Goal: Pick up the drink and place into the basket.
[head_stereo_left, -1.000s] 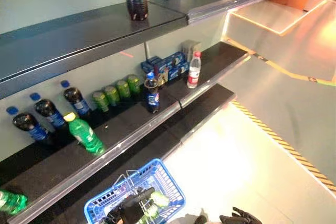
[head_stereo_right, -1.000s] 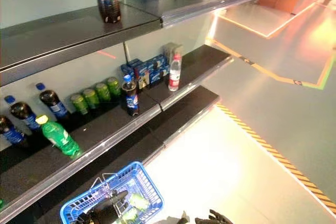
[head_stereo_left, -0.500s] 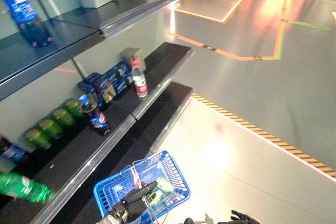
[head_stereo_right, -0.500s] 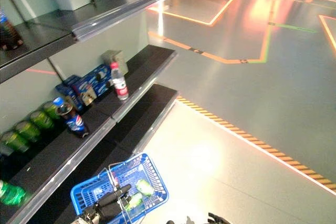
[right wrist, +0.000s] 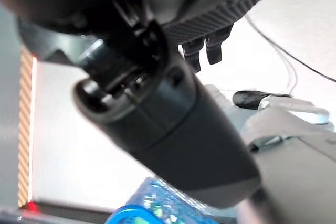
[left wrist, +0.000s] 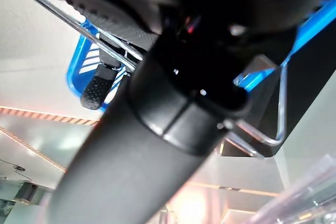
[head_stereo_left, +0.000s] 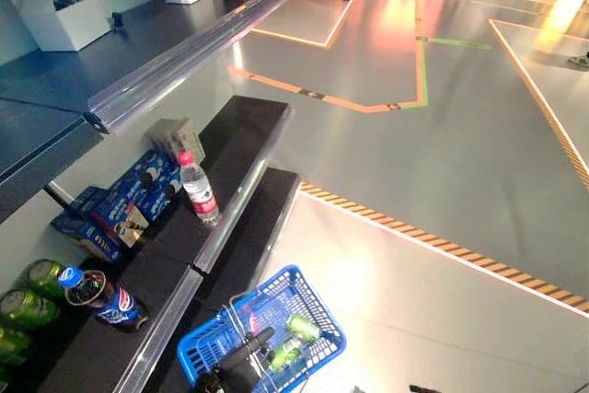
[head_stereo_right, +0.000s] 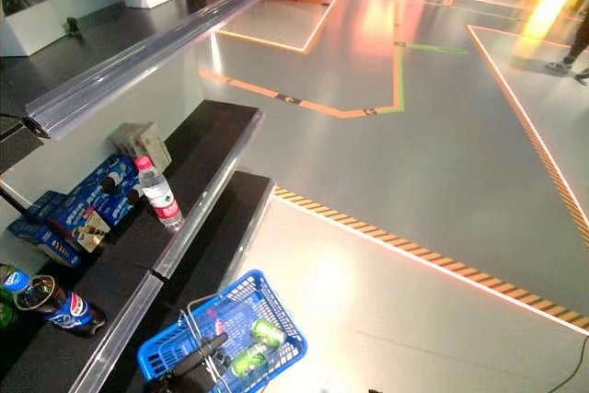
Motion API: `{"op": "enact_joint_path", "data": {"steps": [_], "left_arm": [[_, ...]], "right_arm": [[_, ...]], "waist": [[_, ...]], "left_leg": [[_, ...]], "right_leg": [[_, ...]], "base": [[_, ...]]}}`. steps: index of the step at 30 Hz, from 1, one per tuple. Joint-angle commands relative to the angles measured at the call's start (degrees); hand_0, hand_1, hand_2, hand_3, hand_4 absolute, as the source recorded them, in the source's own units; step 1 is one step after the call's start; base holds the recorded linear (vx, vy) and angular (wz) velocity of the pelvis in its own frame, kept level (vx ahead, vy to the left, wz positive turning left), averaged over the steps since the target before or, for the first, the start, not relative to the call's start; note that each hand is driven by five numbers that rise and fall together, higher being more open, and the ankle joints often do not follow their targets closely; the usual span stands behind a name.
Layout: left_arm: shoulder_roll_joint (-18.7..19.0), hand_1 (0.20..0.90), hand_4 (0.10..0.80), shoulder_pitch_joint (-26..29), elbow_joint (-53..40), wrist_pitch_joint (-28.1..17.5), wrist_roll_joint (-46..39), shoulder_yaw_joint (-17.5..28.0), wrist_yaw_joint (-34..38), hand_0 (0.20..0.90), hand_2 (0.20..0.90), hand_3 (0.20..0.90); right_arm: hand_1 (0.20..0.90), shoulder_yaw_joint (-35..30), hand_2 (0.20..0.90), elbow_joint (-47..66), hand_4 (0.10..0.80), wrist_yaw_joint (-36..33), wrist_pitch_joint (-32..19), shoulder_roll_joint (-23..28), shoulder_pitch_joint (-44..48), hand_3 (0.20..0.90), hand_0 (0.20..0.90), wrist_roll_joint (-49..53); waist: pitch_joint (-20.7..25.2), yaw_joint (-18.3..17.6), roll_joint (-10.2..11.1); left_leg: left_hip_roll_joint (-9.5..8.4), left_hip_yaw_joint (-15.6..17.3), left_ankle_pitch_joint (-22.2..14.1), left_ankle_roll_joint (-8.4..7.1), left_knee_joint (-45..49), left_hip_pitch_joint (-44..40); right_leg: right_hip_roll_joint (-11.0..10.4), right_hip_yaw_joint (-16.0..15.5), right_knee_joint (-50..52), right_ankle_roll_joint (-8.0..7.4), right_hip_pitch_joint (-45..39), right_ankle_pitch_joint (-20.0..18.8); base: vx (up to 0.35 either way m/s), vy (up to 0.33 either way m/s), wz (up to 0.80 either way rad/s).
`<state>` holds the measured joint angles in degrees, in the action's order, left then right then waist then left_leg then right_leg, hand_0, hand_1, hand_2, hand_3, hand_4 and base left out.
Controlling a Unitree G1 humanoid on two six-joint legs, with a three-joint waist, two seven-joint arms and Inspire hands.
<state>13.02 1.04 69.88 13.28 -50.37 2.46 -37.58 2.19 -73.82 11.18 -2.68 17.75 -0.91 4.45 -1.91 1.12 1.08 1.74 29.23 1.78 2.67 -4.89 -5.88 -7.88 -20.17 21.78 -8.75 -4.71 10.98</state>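
Whole view swung right along the shelf (head_stereo_left: 230, 218) since a second ago. Left hand (head_stereo_left: 241, 367) still grasping blue basket (head_stereo_left: 317, 356) handle; green drink (head_stereo_left: 302, 327) inside, 3 o'clock from hand. Right hand (right wrist: 207, 45) empty, fingers open. Placing looks finished.

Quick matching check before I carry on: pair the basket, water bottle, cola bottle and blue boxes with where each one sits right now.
Things:
1. basket
2. water bottle
3. cola bottle
4. blue boxes

Places:
A. standing upright on the middle shelf, near the green cans
B. hanging from the left hand, with green drinks inside
C. upright near the middle shelf's front edge
D. against the back wall of the middle shelf, behind the upright bottles

Pairs: 1-B, 2-C, 3-A, 4-D
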Motion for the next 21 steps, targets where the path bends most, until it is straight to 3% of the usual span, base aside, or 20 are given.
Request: {"op": "enact_joint_path", "data": {"steps": [1,4,6,8,9,11,12,13,16,21], "left_arm": [[3.54,0.300,0.100,-0.04,-4.71,0.68,-2.75,-0.73,-6.48,0.300,0.300,0.200],[3.11,0.300,0.100,0.60,-6.15,0.15,-3.59,-2.45,-5.49,0.300,0.300,0.200],[3.12,0.300,0.100,1.45,-7.24,0.64,-3.34,-3.09,-5.07,0.300,0.300,0.200],[3.28,0.300,0.100,2.93,-9.49,1.80,-3.29,-4.28,-3.81,0.300,0.300,0.200],[3.19,0.300,0.100,3.38,-10.09,1.96,-3.29,-4.59,-3.42,0.300,0.300,0.200],[3.10,0.300,0.100,4.08,-9.71,1.66,-3.43,-5.01,-3.67,0.300,0.300,0.200],[3.08,0.300,0.100,4.22,-9.49,1.46,-3.55,-4.96,-3.80,0.300,0.300,0.200],[3.02,0.300,0.100,4.52,-8.43,0.58,-2.81,-5.23,-5.01,0.300,0.300,0.200],[3.38,0.300,0.100,4.14,-7.07,-0.86,-2.88,-5.55,-6.88,0.300,0.300,0.200],[3.60,0.300,0.100,3.30,-7.21,-0.98,-4.61,-4.57,-7.70,0.300,0.300,0.200]], "right_arm": [[0.900,-1.41,0.900,-0.70,0.800,1.32,-2.92,0.51,1.72,0.900,0.900,0.49],[0.900,-1.38,0.900,-0.42,0.800,2.08,-3.20,0.58,2.00,0.900,0.900,2.31],[0.900,-1.19,0.900,-0.46,0.800,1.82,-3.32,0.26,2.41,0.900,0.900,3.51],[0.900,-0.98,0.900,-0.27,0.800,0.99,-3.46,-0.34,2.84,0.900,0.900,5.42],[0.900,-0.98,0.900,-0.13,0.800,0.83,-3.60,-0.38,2.93,0.900,0.900,5.77],[0.900,-1.00,0.900,-0.27,0.800,0.51,-4.29,-0.39,2.63,0.900,0.900,6.46],[0.900,-1.02,0.900,-0.30,0.800,0.61,-4.57,-0.37,2.56,0.900,0.900,6.29],[0.900,-1.19,0.900,-0.56,0.800,0.30,-5.20,-0.40,2.37,0.900,0.900,7.26],[0.900,-1.39,0.900,-0.39,0.800,0.25,-5.61,-0.52,2.10,0.900,0.900,7.56],[0.900,-0.51,0.900,-1.22,0.800,-0.12,-4.43,-0.52,2.19,0.900,0.900,5.15]], "waist": [[-0.52,2.94,1.19],[-1.19,3.04,0.22],[-1.69,2.89,0.03],[-2.63,2.15,0.16],[-2.94,1.97,0.27],[-3.25,0.89,1.03],[-3.31,0.52,1.11],[-3.66,-0.46,1.08],[-4.08,-1.52,1.17],[-3.43,-1.60,1.62]], "left_leg": [[-6.88,-4.76,-0.49,0.74,-0.11,5.20],[-6.31,-7.25,-1.75,1.44,-0.11,2.89],[-5.96,-8.02,-2.14,1.24,-0.11,1.72],[-5.02,-9.44,-2.32,-0.02,-0.03,0.31],[-4.42,-9.29,-1.43,-0.40,0.43,0.71],[-4.95,-12.30,-3.30,-0.78,1.80,0.00],[-5.06,-13.10,-3.89,-0.78,2.13,-0.17],[-5.25,-16.20,-5.59,-0.54,3.37,-0.76],[-5.19,-19.63,-7.41,-0.38,4.99,-1.46],[-3.80,-23.59,-9.18,-1.38,8.93,-1.61]], "right_leg": [[-2.30,0.85,13.80,-5.43,-1.63,-23.49],[-7.64,-0.30,17.80,-4.40,4.04,-21.87],[-8.17,-0.41,12.66,-3.41,6.04,-19.95],[-7.18,-0.38,1.27,-2.16,5.98,-18.94],[-6.53,-0.82,-5.04,-0.89,6.15,-20.66],[-6.90,2.02,-13.26,-1.38,8.46,-23.67],[-7.10,2.63,-14.08,-1.59,9.15,-24.38],[-7.82,6.35,-15.76,-1.87,12.03,-25.81],[-8.27,10.56,-15.60,-2.02,13.98,-26.53],[-5.25,13.59,-12.50,-1.25,10.57,-21.19]], "base": [[0.326,0.011,0.58],[0.208,-0.025,0.53],[0.166,-0.216,0.29],[0.125,-0.338,0.29],[0.051,-0.275,0.61],[0.101,-0.258,0.72],[0.158,-0.250,0.78],[0.115,-0.188,0.79],[0.154,-0.227,1.24],[0.168,-0.272,0.94]]}}
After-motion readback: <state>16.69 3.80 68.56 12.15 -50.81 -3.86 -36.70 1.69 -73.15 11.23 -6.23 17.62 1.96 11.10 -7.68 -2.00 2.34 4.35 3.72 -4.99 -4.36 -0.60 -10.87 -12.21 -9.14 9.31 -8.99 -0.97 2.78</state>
